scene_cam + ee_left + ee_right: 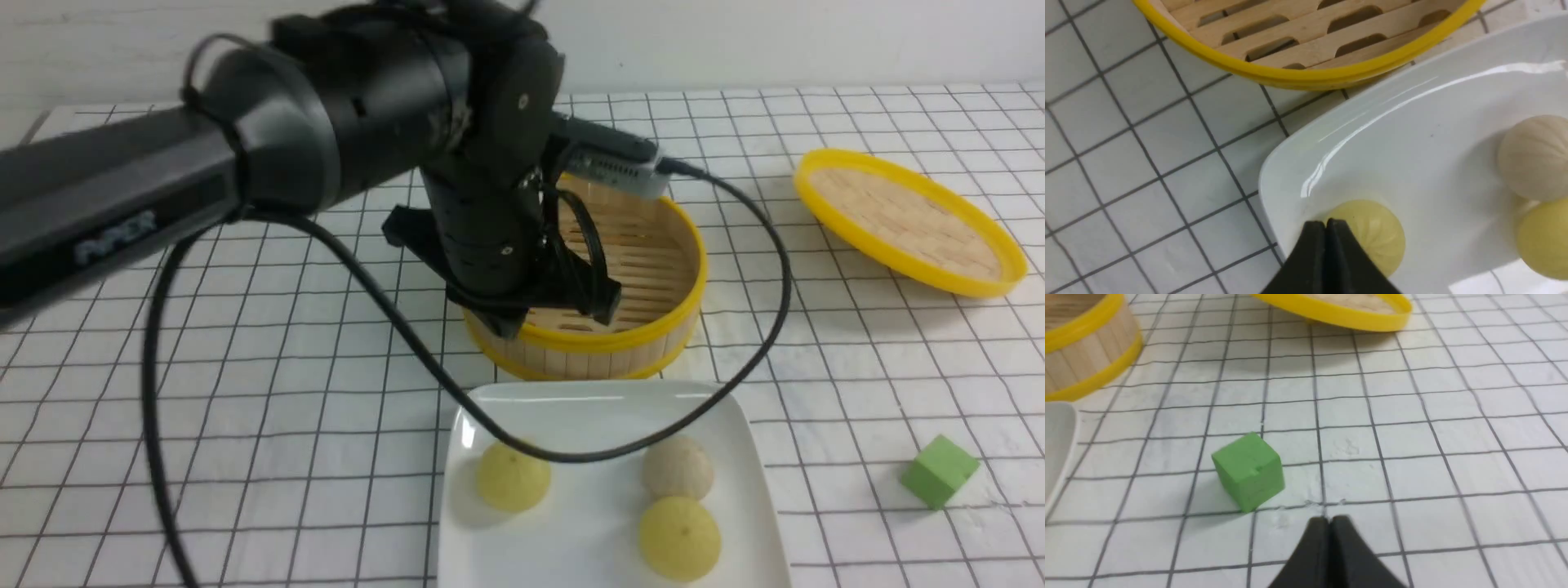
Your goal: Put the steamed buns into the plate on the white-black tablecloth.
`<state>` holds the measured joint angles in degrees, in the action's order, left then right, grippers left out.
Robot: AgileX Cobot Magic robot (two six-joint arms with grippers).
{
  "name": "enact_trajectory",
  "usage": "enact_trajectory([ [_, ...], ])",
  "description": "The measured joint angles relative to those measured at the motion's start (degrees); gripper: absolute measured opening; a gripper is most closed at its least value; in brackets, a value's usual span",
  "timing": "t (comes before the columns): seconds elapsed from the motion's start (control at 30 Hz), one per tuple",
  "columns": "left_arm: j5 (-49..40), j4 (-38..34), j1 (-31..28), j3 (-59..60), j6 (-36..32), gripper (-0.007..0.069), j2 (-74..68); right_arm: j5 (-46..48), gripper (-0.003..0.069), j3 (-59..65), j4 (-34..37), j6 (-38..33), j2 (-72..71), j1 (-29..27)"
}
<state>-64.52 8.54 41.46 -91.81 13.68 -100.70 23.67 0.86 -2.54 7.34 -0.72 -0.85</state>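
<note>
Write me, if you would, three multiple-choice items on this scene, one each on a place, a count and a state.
1. Where does the green cube lie?
A. in the steamer basket
B. on the tablecloth, right of the plate
C. on the plate

2. How many things lie on the plate?
A. one
B. two
C. three

3. How do the left gripper's jaws stand?
A. shut, empty
B. wide open
C. shut on a bun

Answers:
1 B, the cube sits on bare cloth.
2 C, two yellow-green buns and a beige bun.
3 A, its fingertips meet with nothing between.
</note>
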Motion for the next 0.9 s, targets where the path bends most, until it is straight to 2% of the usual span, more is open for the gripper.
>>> enact_trajectory([
  [0.23,-5.7,2.7,0.0,0.6,-1.8,0.0002,12.5,-0.5,0.002,0.1,-0.3,0.0,0.0,-0.1],
  [0.37,-6.0,4.6,0.0,6.1,-0.6,0.0002,21.8,-0.4,0.0027,0.1,-0.3,0.0,0.0,-0.1],
  [0.43,-4.2,5.0,0.0,13.0,1.7,0.0002,29.7,-0.4,0.0029,0.1,-0.3,0.1,0.0,-0.1],
  [0.5,2.2,5.1,0.0,22.2,2.9,0.0002,37.0,-0.4,0.0034,0.1,-0.3,0.1,0.0,-0.1],
  [0.53,3.1,5.1,0.0,23.2,3.0,0.0002,37.7,-0.4,0.0034,0.1,-0.3,0.1,0.0,-0.1],
  [0.57,8.1,4.8,0.0,28.0,3.4,0.0003,41.6,-0.4,0.0036,0.1,-0.3,0.1,0.0,-0.1],
  [0.6,17.8,4.0,0.0,36.1,4.4,0.0004,47.7,-0.4,0.0038,0.1,-0.3,0.1,0.0,-0.1],
  [0.7,32.5,3.2,0.0,46.8,6.9,0.0006,55.5,-0.4,0.0041,0.1,-0.3,0.1,0.0,-0.1],
  [0.73,42.8,3.2,0.0,53.9,8.9,0.0009,60.6,-0.4,0.0044,0.1,-0.3,0.1,0.0,-0.1],
  [0.8,54.4,3.2,0.0,61.5,10.7,0.0012,66.4,-0.4,0.0047,0.1,-0.3,0.1,0.0,-0.1],
  [0.87,63.9,3.2,0.0,67.8,11.5,0.0013,71.5,-0.4,0.005,0.1,-0.3,0.1,0.0,-0.1],
  [0.9,64.5,3.2,0.0,68.4,11.5,0.0013,71.9,-0.4,0.005,0.1,-0.3,0.1,0.0,-0.1],
])
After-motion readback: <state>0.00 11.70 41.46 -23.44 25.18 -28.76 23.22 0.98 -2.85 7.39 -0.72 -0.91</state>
